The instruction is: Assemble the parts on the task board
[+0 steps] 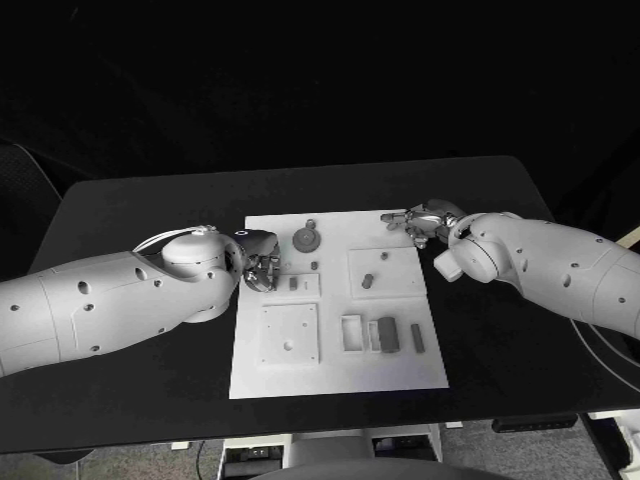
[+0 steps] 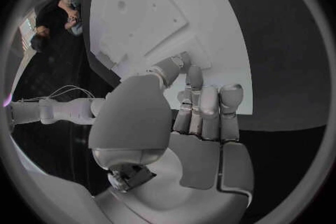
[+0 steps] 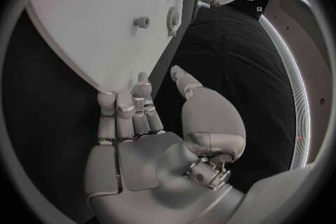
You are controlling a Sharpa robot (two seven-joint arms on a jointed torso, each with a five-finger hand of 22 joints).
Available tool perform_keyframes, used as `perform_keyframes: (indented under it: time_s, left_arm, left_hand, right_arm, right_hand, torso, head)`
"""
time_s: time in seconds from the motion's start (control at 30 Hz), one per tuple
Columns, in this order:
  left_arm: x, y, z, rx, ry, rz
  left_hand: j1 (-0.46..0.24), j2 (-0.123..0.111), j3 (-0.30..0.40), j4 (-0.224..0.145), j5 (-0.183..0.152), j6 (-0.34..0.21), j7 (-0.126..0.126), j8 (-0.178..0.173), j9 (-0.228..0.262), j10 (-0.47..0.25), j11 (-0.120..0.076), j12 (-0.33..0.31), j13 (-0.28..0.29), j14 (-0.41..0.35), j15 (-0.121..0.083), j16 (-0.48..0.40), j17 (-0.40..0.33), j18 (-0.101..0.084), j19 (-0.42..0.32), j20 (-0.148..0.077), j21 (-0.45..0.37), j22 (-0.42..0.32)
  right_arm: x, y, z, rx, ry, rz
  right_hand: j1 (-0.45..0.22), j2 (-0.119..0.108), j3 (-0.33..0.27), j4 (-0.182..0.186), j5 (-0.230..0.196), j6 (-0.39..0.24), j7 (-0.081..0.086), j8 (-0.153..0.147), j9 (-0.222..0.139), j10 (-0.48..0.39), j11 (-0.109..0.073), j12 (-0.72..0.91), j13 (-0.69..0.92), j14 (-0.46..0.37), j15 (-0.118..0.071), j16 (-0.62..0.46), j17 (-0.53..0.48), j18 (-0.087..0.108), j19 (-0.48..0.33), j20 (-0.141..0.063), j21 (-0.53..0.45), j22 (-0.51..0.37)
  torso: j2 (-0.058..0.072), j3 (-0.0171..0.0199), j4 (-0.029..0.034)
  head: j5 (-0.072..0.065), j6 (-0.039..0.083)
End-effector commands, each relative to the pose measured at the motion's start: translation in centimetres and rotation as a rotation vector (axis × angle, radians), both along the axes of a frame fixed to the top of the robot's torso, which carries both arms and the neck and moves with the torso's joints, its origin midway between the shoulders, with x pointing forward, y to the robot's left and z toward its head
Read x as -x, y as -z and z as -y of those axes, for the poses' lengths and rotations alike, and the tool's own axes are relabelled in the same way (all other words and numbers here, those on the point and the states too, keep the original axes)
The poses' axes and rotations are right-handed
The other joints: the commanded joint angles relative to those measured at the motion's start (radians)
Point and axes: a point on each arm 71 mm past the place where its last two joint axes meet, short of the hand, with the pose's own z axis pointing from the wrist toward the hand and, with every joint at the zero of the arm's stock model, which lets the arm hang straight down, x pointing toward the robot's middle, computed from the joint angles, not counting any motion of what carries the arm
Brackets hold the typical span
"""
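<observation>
Task board [image 1: 338, 372] between both robot hands

We see two bulky white arms dotted with small dark screw holes, each ending in a silver hand, left hand [image 1: 258, 260] and right hand [image 1: 424, 222]; a thin pale cable [image 1: 162, 238] loops at the left wrist.

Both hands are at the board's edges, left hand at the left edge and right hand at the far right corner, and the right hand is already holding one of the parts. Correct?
Not quite. The right hand holds nothing: the right wrist view shows its fingers resting at the edge of the task board, with no part in them. The left hand is at the left edge, as you say.
</observation>
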Motion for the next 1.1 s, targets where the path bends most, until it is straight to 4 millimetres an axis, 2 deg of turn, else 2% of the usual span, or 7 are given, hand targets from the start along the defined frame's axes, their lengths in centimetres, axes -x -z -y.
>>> perform_keyframes:
  time_s: [0.03,0.47,1.0,1.1]
  left_arm:
    - [0.15,0.40,-0.18,0.030,-0.013,-0.072]
    - [0.12,0.52,-0.49,0.044,-0.031,-0.095]
    - [-0.06,0.38,-0.70,0.051,-0.040,-0.070]
    - [-0.04,0.37,-0.68,0.047,-0.036,-0.068]
  left_hand:
    - [-0.001,0.010,0.009,0.001,0.001,0.024,0.016,0.009,0.012,0.023,0.015,0.005,0.001,-0.001,-0.005,0.000,-0.001,0.039,0.006,0.001,-0.004,-0.002]
    - [-0.026,-0.016,0.011,0.013,-0.005,0.019,0.017,0.005,0.012,0.016,0.019,0.003,0.001,-0.004,-0.002,-0.001,0.000,0.037,0.002,0.003,-0.003,-0.002]
    - [-0.034,-0.020,0.007,0.014,-0.005,0.012,0.017,0.001,0.011,0.016,0.020,0.004,0.001,-0.005,-0.002,-0.001,0.000,0.037,0.002,0.003,-0.002,-0.002]
    - [-0.034,-0.024,0.006,0.007,-0.005,-0.008,0.012,-0.009,0.008,0.016,0.019,0.006,0.002,-0.005,-0.002,0.000,0.001,0.038,0.001,0.002,0.000,-0.002]
  right_arm:
    - [0.09,0.15,-0.19,0.002,-0.024,-0.011]
    - [0.13,0.23,-0.20,0.002,-0.026,-0.016]
    - [0.16,0.22,-0.17,0.002,-0.026,-0.016]
    - [0.16,0.22,-0.19,0.002,-0.026,-0.016]
  right_hand:
    - [-0.013,0.000,-0.007,0.001,0.000,0.000,0.007,-0.006,-0.002,-0.002,0.003,-0.004,-0.001,0.000,-0.005,-0.005,-0.002,0.028,0.005,-0.003,0.129,0.000]
    - [-0.014,-0.001,-0.007,0.002,0.000,0.000,0.007,-0.006,-0.002,-0.002,0.004,-0.004,-0.001,0.000,-0.005,-0.005,-0.002,0.028,0.005,-0.003,0.128,0.000]
    - [-0.015,-0.001,-0.007,0.002,0.000,0.000,0.007,-0.006,-0.002,-0.003,0.004,-0.004,-0.002,-0.001,-0.005,-0.005,-0.002,0.028,0.005,-0.003,0.128,0.000]
    - [-0.015,-0.001,-0.007,0.002,0.000,-0.001,0.007,-0.006,-0.002,-0.003,0.004,-0.004,-0.002,-0.001,-0.005,-0.005,-0.002,0.028,0.005,-0.003,0.128,0.000]
  torso:
    - [0.000,0.0004,-0.0003]
    - [0.000,-0.0001,0.0002]
    - [0.000,0.0006,0.0001]
    - [0.000,0.0007,0.0000]
  head:
    - [-0.001,0.000]
    - [0.000,-0.001]
    - [-0.001,0.000]
    - [-0.002,0.000]
